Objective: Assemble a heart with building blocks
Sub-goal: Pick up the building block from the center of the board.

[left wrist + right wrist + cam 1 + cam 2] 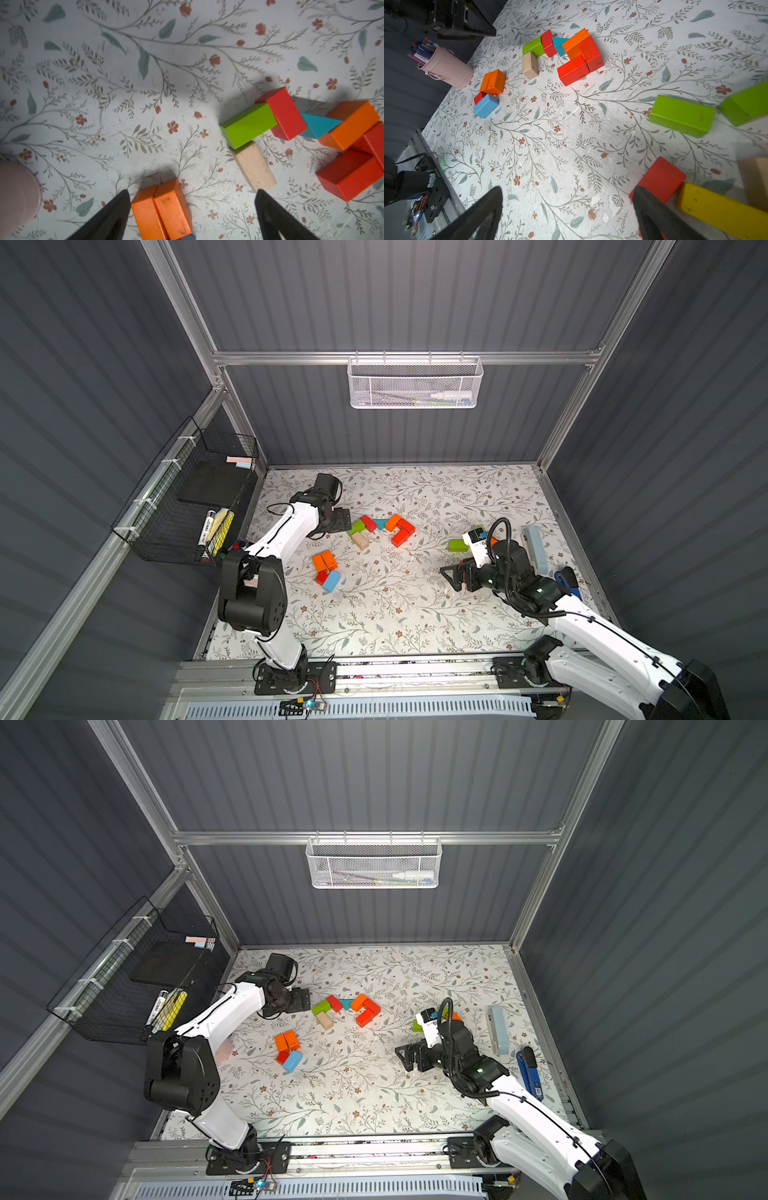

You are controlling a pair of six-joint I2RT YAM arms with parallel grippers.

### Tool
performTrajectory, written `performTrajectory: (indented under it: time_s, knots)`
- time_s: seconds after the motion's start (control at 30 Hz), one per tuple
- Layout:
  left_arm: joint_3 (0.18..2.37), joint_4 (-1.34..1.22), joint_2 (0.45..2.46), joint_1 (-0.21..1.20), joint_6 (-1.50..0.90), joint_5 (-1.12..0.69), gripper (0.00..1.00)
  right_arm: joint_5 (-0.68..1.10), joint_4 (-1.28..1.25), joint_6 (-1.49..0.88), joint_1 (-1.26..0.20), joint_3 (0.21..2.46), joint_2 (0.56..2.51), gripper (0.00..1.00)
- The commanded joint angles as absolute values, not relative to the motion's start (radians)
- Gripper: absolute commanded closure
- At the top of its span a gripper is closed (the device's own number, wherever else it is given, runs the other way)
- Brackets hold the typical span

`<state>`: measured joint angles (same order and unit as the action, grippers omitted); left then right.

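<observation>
yellow block (720, 212), tan block (756, 180) beside it cropped at right wrist edge; pink cup (18, 197) cropped in left wrist; white basket (411, 379) contents unreadable tbh

Lab robot cell: aluminium frame (407, 357), grey panel walls (395, 294).

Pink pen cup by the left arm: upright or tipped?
Upright. In the right wrist view the pink cup stands on its base, open end up, with pens sticking out the top.
</observation>
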<state>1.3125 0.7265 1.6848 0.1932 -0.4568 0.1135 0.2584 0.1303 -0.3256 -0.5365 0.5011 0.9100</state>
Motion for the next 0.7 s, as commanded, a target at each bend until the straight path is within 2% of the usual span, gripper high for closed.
performTrajectory:
  time_s: [0.0,0.2,0.67]
  knots:
    - [1.266,0.755,1.694,0.204,-0.585,0.086,0.05,0.280,0.111,-0.348,-0.535,0.511,0.913,0.01]
    - [1.162,0.679,1.656,0.199,-0.708,0.034,0.15,0.279,0.121,-0.347,-0.534,0.506,0.905,0.01]
    - [1.089,0.647,1.658,0.199,-0.780,0.004,0.19,0.262,0.113,-0.343,-0.534,0.503,0.908,0.01]
